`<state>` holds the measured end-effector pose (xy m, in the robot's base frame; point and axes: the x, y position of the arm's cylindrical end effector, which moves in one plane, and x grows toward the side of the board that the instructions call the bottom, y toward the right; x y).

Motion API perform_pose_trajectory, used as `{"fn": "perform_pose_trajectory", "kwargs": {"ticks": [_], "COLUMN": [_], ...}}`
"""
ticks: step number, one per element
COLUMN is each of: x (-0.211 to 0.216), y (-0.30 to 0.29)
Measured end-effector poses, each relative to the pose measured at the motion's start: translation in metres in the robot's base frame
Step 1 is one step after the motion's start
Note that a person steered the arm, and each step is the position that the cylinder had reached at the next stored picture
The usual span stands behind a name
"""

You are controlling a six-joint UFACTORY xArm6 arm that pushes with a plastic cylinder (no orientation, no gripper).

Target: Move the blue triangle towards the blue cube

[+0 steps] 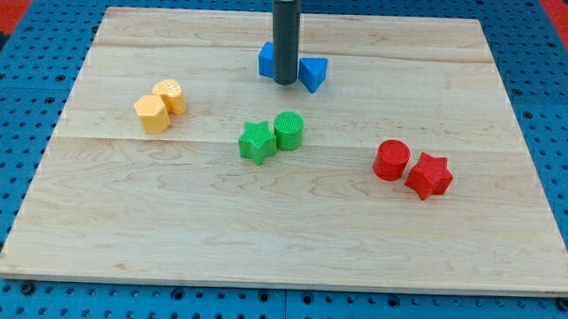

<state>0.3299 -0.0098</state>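
While my tip (285, 81) stood at the far middle of the board (262, 244), no claw fitted, between the blue cube (266, 60) at left and the blue triangle (313, 73) at right, closing looked nearly done; next, a leftward nudge from the triangle's right.

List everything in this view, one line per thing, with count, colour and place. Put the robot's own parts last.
Blue plastic cube: one, blue, top centre, partly hidden behind the rod on its left.
Blue plastic triangle: one, blue, just right of the rod.
Yellow plastic blocks: two, yellow, touching, left side.
Green plastic star: one, green, centre.
Green plastic cylinder: one, green, touching the star's right.
Red plastic cylinder: one, red, right side.
Red plastic star: one, red, beside the red cylinder.
Wooden board: one, pale, on blue pegboard.
My tip: one, dark rod end, between the two blue blocks.
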Motion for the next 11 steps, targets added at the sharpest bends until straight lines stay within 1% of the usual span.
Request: {"fn": "perform_pose_trajectory", "kwargs": {"ticks": [1,4,5,6,7,8,10,11], "x": [0.005,0.014,-0.001,-0.011,-0.003,0.010,0.017,0.010], "y": [0.018,0.141,0.111,0.044,0.065,0.146,0.173,0.175]}}
